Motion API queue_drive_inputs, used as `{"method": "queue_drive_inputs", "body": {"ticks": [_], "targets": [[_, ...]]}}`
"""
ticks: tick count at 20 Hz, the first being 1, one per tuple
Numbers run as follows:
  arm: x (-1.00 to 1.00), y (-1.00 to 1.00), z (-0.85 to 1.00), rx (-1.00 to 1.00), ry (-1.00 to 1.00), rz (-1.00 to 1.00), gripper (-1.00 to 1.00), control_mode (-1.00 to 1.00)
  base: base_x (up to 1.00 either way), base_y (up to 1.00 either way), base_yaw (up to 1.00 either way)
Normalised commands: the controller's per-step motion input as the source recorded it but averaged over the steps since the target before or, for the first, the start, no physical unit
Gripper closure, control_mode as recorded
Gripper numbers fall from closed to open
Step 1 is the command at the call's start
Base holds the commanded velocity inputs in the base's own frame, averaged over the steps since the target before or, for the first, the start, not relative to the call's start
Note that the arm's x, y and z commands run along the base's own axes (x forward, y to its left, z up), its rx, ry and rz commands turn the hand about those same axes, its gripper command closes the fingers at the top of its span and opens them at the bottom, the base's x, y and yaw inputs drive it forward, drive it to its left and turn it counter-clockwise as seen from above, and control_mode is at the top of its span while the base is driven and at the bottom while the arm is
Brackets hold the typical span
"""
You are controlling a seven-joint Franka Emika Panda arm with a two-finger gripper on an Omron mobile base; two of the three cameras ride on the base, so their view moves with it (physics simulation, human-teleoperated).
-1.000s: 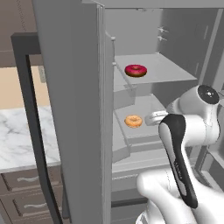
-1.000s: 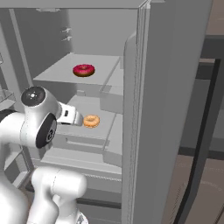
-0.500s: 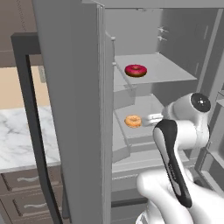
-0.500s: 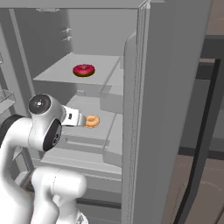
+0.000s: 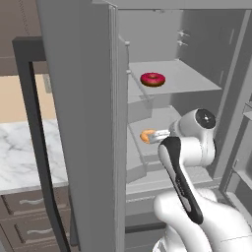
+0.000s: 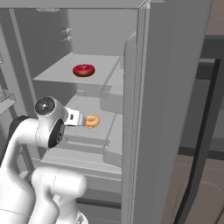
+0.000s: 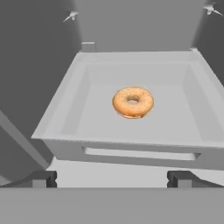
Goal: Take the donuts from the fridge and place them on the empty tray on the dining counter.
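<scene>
Hand (image 7: 112, 178) spread wide, short of orange-tan glazed donut (image 7: 133, 102), pale fridge (image 5: 197, 78) shelf

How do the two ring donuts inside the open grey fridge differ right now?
The dark pink-red iced ring donut lies on the flat upper shelf; the orange-tan glazed ring donut lies lower, in a walled pale grey bin. The robot's open hand points at the orange-tan one; the pink one has nothing near. Both lie flat, similar in size.
</scene>
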Motion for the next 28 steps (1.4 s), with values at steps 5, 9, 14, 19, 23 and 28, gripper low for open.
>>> {"method": "queue_drive_inputs", "body": {"ticks": [5, 9, 14, 19, 23, 28], "targets": [[0.51, 0.02, -0.16, 0.0, 0.06, 0.0, -1.0, -1.0, 0.0, 0.0, 0.0], [0.41, 0.0, -0.22, -0.12, 0.02, 0.0, -1.0, -1.0, 0.0, 0.0, 0.0], [0.38, 0.0, -0.24, -0.09, 0.0, 0.0, -1.0, -1.0, 0.0, 0.0, 0.0], [0.36, 0.0, -0.19, 0.0, 0.0, 0.01, -1.0, -1.0, 0.0, 0.0, 0.0], [0.42, 0.0, -0.14, 0.0, 0.0, 0.0, -1.0, -1.0, 0.0, 0.0, 0.0], [0.43, 0.04, -0.28, 0.0, 0.0, 0.0, -1.0, -1.0, 0.0, 0.0, 0.0]]}}
